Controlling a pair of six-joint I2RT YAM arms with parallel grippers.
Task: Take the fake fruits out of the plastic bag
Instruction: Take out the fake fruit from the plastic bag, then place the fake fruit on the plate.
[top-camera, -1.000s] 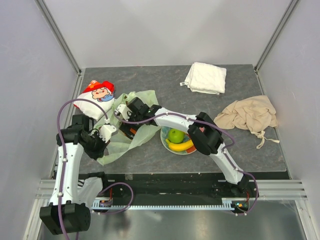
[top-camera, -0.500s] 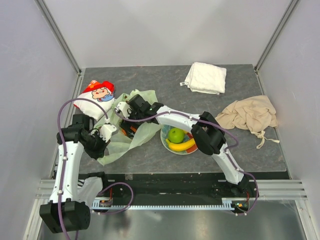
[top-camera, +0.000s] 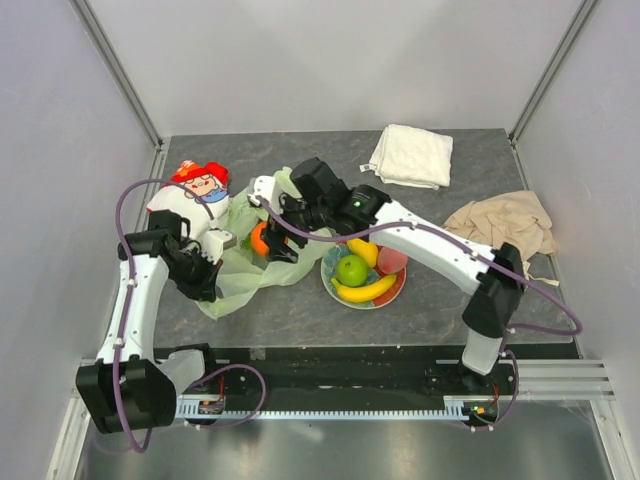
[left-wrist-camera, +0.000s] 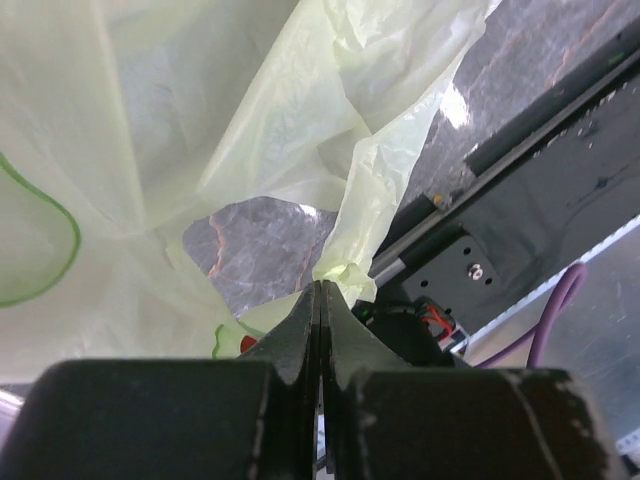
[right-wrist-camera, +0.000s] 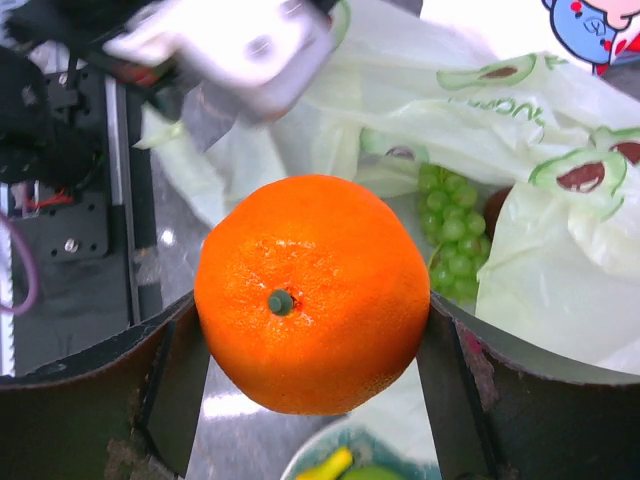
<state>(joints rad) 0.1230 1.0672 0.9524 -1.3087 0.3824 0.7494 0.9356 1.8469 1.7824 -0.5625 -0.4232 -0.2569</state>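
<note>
- The plastic bag (top-camera: 245, 275) lies crumpled on the desk (top-camera: 300, 165), just left of the plate (top-camera: 397, 291).
- The left tool (left-wrist-camera: 320, 300), further left of the plate than the bag's middle, has its fingers pressed together on a twisted fold of the bag's film. It holds that fold clear of the desk.
- The right tool (right-wrist-camera: 312, 340) grips the orange (right-wrist-camera: 312, 293), one finger touching each side of it. The orange hangs over the bag, left of the plate.
- A green grape bunch (right-wrist-camera: 452, 235) sits inside the bag, below the orange.
- On the plate rest a green apple (top-camera: 351, 270), a banana (top-camera: 365, 291) at the near rim, and a pink peach (top-camera: 392, 261) at the right.
- A white item with a cartoon figure lies well left of the plate, beyond the bag.
- A white towel (top-camera: 412, 155) lies behind the plate, and a beige cloth (top-camera: 500, 228) lies to its right.
</note>
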